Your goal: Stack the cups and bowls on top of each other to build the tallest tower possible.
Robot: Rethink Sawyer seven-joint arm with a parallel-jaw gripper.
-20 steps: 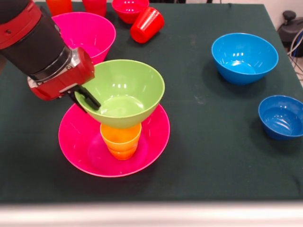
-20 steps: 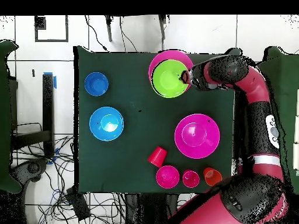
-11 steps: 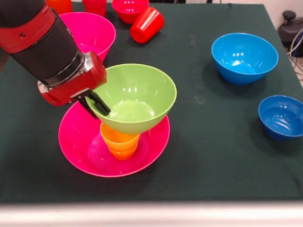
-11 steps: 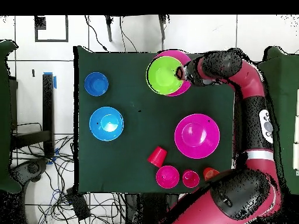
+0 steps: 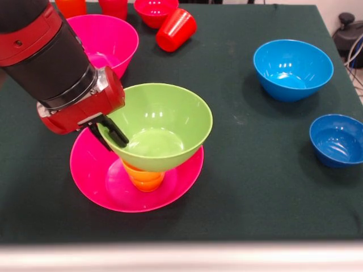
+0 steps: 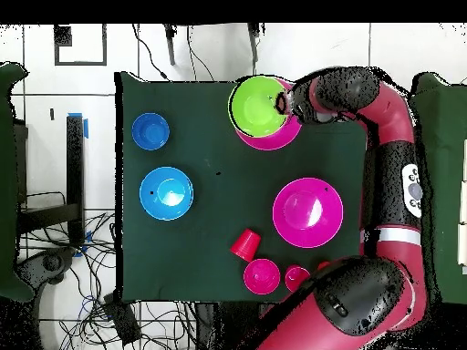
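My gripper point(image 5: 117, 139) is shut on the left rim of the lime green bowl point(image 5: 161, 122), with one black finger inside the bowl. The green bowl hangs over the yellow-orange cup point(image 5: 144, 178), hiding most of it and leaning out to the cup's right. That cup stands upright in the wide hot pink bowl point(image 5: 91, 173). From overhead, the green bowl point(image 6: 257, 104) covers much of the pink bowl point(image 6: 278, 139), and the gripper point(image 6: 280, 107) is at the green rim.
A second pink bowl point(image 5: 108, 37) stands behind the arm. A red cup point(image 5: 176, 28) lies on its side by a small red bowl point(image 5: 154, 10). Orange point(image 5: 71, 7) and red point(image 5: 113, 7) cups stand at the far edge. The light blue bowl point(image 5: 292, 68) and the dark blue bowl point(image 5: 337, 139) are at right.
The gripper has carried the green bowl toward the near side, to the right and lower in the front view. The bowl now covers far more of the yellow-orange cup.
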